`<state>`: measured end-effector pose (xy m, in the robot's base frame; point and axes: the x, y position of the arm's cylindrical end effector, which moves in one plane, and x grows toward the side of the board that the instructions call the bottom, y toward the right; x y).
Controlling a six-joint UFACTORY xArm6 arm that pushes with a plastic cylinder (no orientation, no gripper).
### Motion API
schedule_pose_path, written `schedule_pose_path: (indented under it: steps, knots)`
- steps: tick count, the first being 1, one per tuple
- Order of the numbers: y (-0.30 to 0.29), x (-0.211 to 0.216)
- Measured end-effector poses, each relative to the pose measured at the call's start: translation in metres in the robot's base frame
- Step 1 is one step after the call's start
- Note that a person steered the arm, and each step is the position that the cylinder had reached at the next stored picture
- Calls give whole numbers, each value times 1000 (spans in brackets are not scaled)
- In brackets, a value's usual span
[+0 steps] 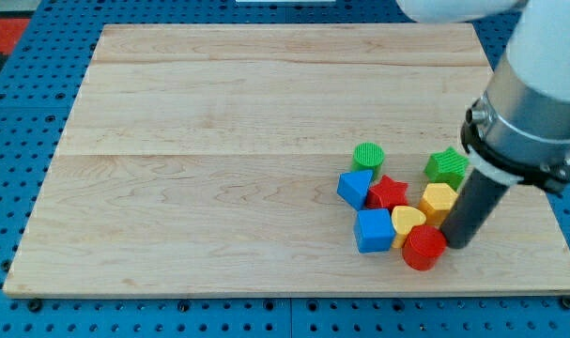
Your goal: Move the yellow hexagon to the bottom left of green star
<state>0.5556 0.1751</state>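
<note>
You have a wooden tabletop (219,141) sitting on blue pegboard (12,141), with every block bunched toward the view's lower right. Take the green star (446,165) as your landmark. The yellow hexagon (439,200) lies directly below the star in the view, just beside it and possibly touching; it is not off to the star's lower left. Left of the star, with a gap between, stands a green cylinder (368,156). Below and left of the star, a red star (389,192) sits between a blue triangular block (356,188) on its left and the hexagon on its right. Further down from the star, a yellow heart (408,222) presses against the hexagon's lower left side, with a blue cube (374,230) on the heart's left. A red cylinder (423,248) is the lowest block, below the heart and hexagon. The arm carries no hand, so there is nothing released or clenched to note; it ends in a dark rod. My tip (458,244) rests below and slightly right of the star, against the hexagon's right edge and just beside the red cylinder's right side.
</note>
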Motion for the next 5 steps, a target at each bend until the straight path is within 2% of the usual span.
schedule_pose_path:
  steps: [1,3,4,5]
  knots:
    - [-17,-28]
    - [-91,-88]
    - [-98,-101]
    - [-32,-93]
